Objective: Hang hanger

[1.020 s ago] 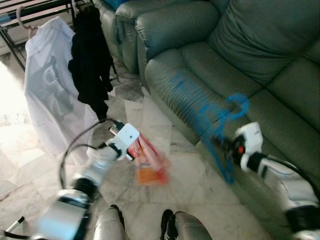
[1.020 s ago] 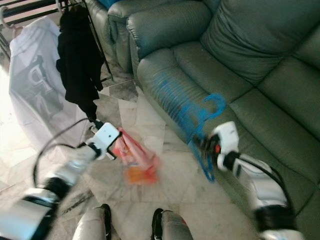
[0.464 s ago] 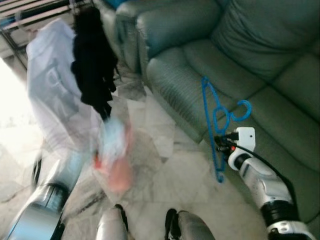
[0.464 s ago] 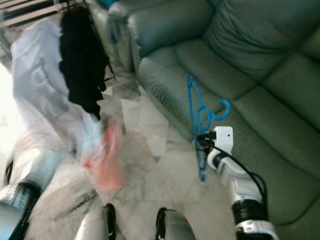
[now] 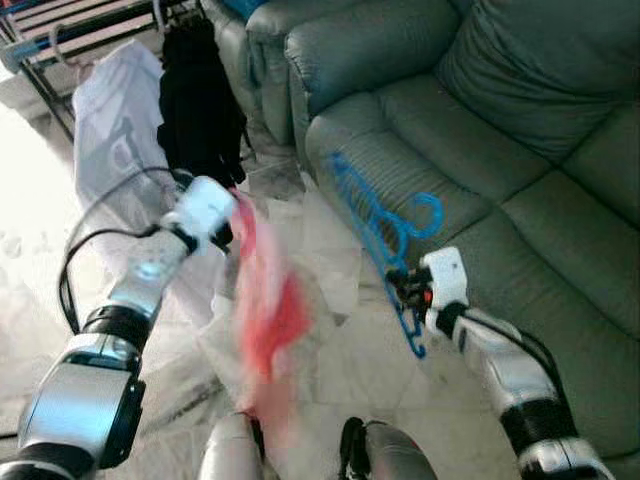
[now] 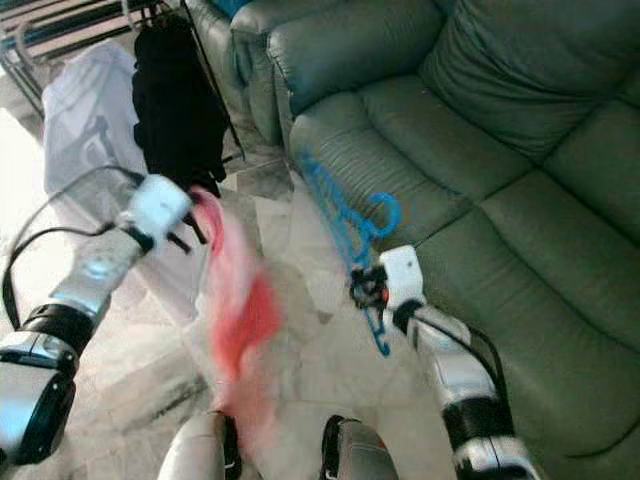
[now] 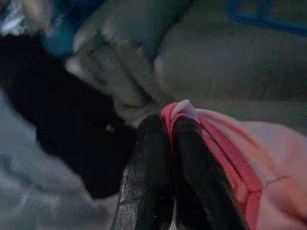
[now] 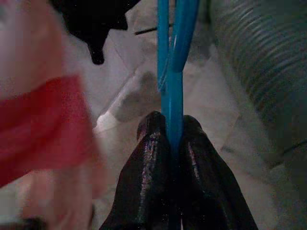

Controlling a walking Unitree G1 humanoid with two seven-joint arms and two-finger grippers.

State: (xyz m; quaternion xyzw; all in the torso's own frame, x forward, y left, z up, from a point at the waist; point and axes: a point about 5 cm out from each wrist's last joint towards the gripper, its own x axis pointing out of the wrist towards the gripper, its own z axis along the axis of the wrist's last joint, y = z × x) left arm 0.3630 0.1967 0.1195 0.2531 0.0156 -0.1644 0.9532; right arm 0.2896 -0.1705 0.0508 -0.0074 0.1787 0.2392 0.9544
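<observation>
Hanger: blue hanger (image 5: 385, 235) clamped in the right tool (image 8: 171, 127), before the sofa (image 5: 520, 150).
Left tool (image 7: 169, 125): raised, pinching a blurred, seemingly pink-red cloth (image 5: 262, 300).

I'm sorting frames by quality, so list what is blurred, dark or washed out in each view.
Head views: the red cloth smears with motion, the hanger is slightly soft, and the floor at left is washed out. Left wrist view: dim, everything soft. Right wrist view: fingers and hanger sharp, cloth blurred.
</observation>
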